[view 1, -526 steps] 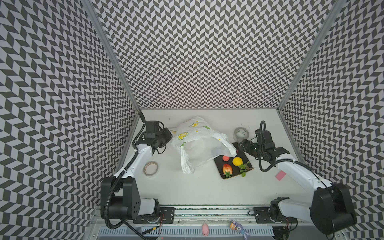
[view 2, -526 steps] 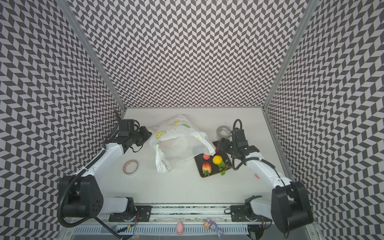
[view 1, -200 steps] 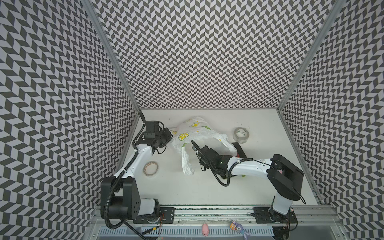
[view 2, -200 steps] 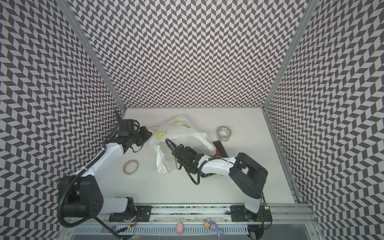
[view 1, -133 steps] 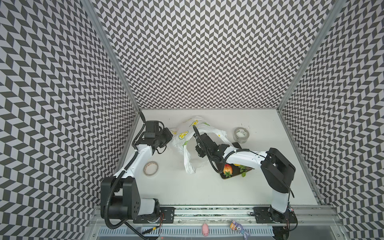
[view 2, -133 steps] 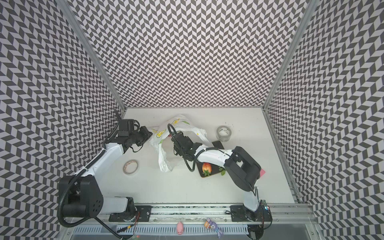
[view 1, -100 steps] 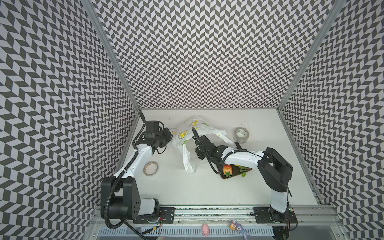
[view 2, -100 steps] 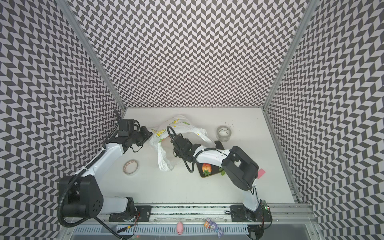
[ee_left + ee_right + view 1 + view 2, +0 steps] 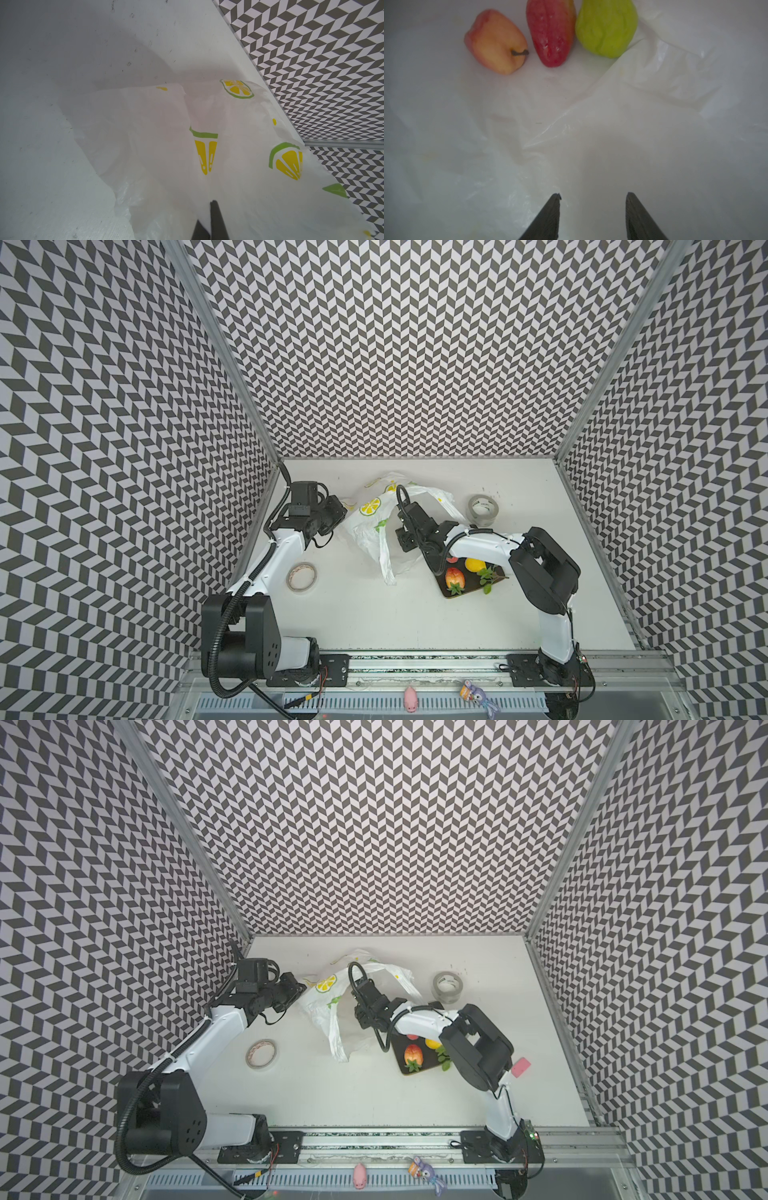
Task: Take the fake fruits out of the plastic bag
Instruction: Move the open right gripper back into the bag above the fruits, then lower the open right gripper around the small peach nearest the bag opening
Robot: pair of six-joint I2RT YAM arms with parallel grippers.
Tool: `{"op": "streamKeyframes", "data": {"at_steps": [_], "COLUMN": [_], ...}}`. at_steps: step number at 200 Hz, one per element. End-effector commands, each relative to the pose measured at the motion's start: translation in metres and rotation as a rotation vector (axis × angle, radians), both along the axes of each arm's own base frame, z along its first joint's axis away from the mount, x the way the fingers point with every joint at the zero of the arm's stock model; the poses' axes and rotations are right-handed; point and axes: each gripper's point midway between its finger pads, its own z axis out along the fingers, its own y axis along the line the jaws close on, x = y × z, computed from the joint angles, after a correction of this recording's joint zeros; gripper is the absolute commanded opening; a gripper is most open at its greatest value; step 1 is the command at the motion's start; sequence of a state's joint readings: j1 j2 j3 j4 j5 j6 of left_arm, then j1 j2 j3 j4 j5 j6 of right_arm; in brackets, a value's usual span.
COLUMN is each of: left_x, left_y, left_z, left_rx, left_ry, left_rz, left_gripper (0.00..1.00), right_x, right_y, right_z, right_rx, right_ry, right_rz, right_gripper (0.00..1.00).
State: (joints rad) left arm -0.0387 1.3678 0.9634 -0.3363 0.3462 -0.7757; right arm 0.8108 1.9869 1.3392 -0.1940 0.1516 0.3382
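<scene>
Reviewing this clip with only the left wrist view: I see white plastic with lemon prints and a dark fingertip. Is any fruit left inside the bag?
Observer: Yes. The right wrist view shows an apple, a red mango-like fruit and a green pear lying side by side inside the plastic bag.
Operator: Is the other arm gripping one of them?
Observer: No. The right gripper is open and empty, pointing toward the three fruits but short of them.

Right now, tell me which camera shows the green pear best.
The right wrist view: the pear shows clearly inside the bag. In both top views and the left wrist view, the bag hides it.
</scene>
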Motion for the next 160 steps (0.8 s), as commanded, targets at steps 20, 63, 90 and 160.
{"op": "streamKeyframes", "data": {"at_steps": [20, 63, 90, 160], "left_x": [0.004, 0.005, 0.005, 0.020], "left_y": [-0.003, -0.004, -0.005, -0.010], "left_z": [0.016, 0.015, 0.013, 0.009], "left_rx": [0.001, 0.017, 0.037, 0.105], "left_ry": [-0.059, -0.057, -0.051, -0.047], "left_rz": [-0.030, -0.048, -0.071, -0.175], "left_gripper": [0.00, 0.00, 0.00, 0.00], "right_x": [-0.001, 0.021, 0.041, 0.078], "right_y": [0.040, 0.049, 0.062, 0.083], "right_z": [0.028, 0.036, 0.040, 0.018], "right_rx": [0.577, 0.863, 0.946, 0.944], "right_ry": [0.286, 0.434, 0.452, 0.383], "right_rz": [-0.199, -0.419, -0.485, -0.493], "right_gripper": [0.52, 0.56, 0.61, 0.71]}}
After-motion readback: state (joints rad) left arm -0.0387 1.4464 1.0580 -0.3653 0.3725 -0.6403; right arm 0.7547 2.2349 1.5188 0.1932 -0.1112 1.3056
